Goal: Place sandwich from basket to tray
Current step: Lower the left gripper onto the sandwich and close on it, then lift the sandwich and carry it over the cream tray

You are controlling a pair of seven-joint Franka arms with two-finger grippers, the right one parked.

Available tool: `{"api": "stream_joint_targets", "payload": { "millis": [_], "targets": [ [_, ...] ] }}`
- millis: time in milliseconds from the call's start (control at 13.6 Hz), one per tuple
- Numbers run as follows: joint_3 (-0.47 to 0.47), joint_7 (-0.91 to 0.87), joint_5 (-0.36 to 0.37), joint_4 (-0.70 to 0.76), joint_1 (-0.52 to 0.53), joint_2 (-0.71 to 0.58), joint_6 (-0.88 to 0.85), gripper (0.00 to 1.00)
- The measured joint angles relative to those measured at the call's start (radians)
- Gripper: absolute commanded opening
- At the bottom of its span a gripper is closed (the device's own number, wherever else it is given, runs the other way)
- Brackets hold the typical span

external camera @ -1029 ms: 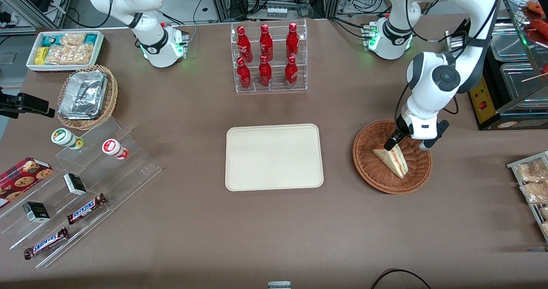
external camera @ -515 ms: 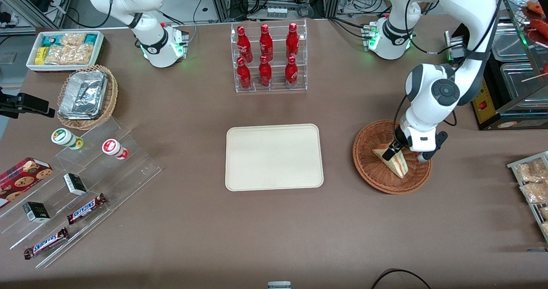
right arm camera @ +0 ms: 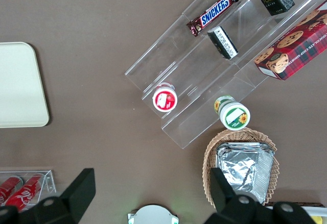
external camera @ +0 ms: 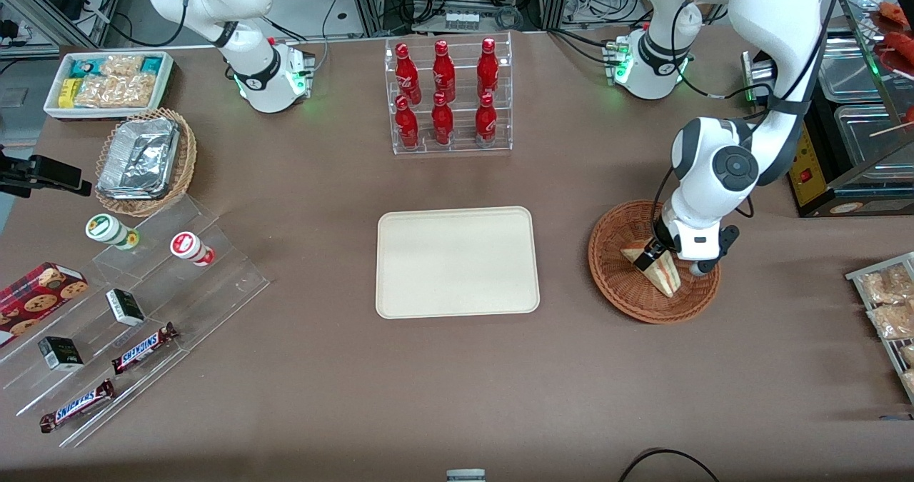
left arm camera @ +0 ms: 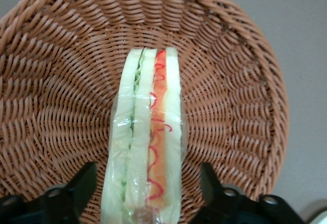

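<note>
The gripper [left arm camera: 145,191] is coming down above the basket [external camera: 620,293], its fingers [left arm camera: 76,185] spread wide, one on each flat side of the sandwich [left arm camera: 148,147] with a gap left on both sides; neither finger touches the bread. The sandwich stands on edge in clear wrap at the basket's middle, the green layer toward one finger and the red-orange layer toward the other.

In the front view the gripper [external camera: 653,257] sits over the sandwich's [external camera: 660,271] blunt end, and the wedge's tip points to about 5 o'clock. The basket holds only the sandwich. The tray [external camera: 457,262] lies at the basket's 9 o'clock, toward the parked arm's end, apart from it with bare table between.

At the tray's 12 o'clock, farther from the front camera, a clear rack [external camera: 450,95] holds six red bottles.
</note>
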Motion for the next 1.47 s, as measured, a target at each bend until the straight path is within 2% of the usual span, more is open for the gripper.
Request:
{"api": "stream_joint_targets", "payload": {
  "millis": [147, 294, 588, 735, 1029, 1471],
  "targets": [
    [0.000, 0.006, 0.001, 0.001, 0.000, 0.010, -0.011, 0.00],
    [0.000, 0.056, 0.002, 0.032, 0.000, 0.008, -0.091, 0.00],
    [-0.002, 0.146, 0.002, 0.243, -0.004, 0.007, -0.430, 0.00],
    [-0.005, 0.156, 0.003, 0.337, -0.023, 0.010, -0.519, 0.00],
    [-0.014, 0.157, 0.003, 0.429, -0.112, 0.049, -0.536, 0.00],
    [-0.020, 0.115, 0.001, 0.607, -0.350, 0.227, -0.528, 0.00]
  ]
}}
